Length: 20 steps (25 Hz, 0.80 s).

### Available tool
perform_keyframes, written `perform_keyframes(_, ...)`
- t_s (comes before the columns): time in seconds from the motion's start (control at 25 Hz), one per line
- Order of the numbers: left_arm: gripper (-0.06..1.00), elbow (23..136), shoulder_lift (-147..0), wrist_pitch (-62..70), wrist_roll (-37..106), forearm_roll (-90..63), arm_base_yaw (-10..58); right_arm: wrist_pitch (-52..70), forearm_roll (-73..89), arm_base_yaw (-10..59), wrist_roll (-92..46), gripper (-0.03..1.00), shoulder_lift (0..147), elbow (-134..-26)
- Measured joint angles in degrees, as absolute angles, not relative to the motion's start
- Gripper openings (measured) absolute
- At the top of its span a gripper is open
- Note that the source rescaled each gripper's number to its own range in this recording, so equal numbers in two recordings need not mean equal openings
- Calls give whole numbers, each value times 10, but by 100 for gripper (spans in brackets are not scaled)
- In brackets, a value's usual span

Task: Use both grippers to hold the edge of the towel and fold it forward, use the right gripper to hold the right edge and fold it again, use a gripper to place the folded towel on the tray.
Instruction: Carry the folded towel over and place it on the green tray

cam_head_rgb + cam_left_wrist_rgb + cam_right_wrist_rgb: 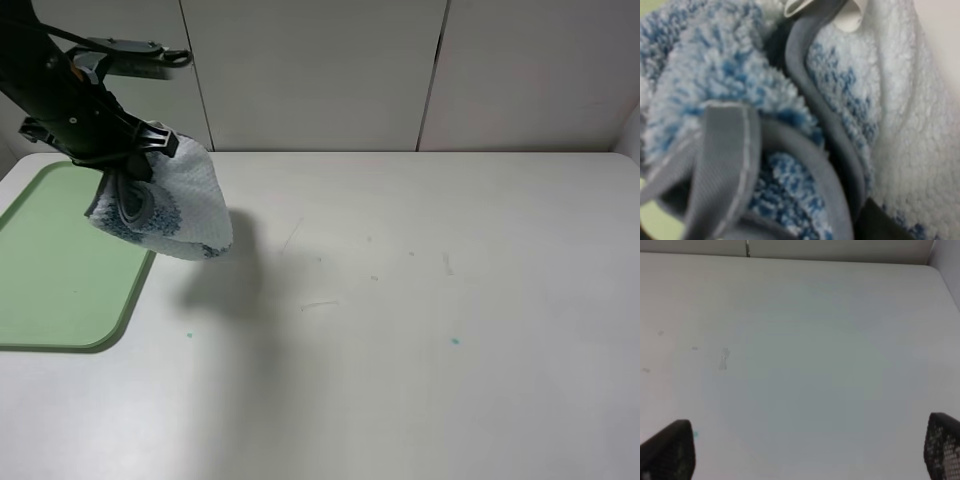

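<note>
— Where is the towel (170,205) seen?

— It is held bunched in the left gripper (125,165), clamped on it, lifted off the table (420,320) over the tray's (60,270) right rim.

— And the right gripper (805,450)?

— Its fingers (670,450) are spread wide apart above bare table, with nothing held.

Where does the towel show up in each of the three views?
Exterior high: towel hangs bunched from the left gripper, over the tray's right edge.
Left wrist: towel fills the frame.
Right wrist: not in it.
Shared landmark: the white table.
</note>
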<state>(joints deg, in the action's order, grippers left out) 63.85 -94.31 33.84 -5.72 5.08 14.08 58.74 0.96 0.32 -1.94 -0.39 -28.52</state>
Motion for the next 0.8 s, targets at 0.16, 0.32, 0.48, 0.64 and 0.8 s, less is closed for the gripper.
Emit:
perform_keyframes(0.16,17,639,-943,335,-41,51,99,587,10,3,-19,100,-4,-285)
perform_keyframes(0.32,17,638,-943,319,-30,52,59,587,10,3,-19,100,-4,-285)
perform_keyframes(0.48,17,630,-950,288,-26,52,23,587,10,3,-19,100,-4,-285)
perform_keyframes(0.64,17,622,-978,262,-25,53,1,587,10,3,-19,100,-4,-285)
perform_keyframes(0.8,17,622,-1012,247,-24,54,-14,587,10,3,-19,100,-4,-285)
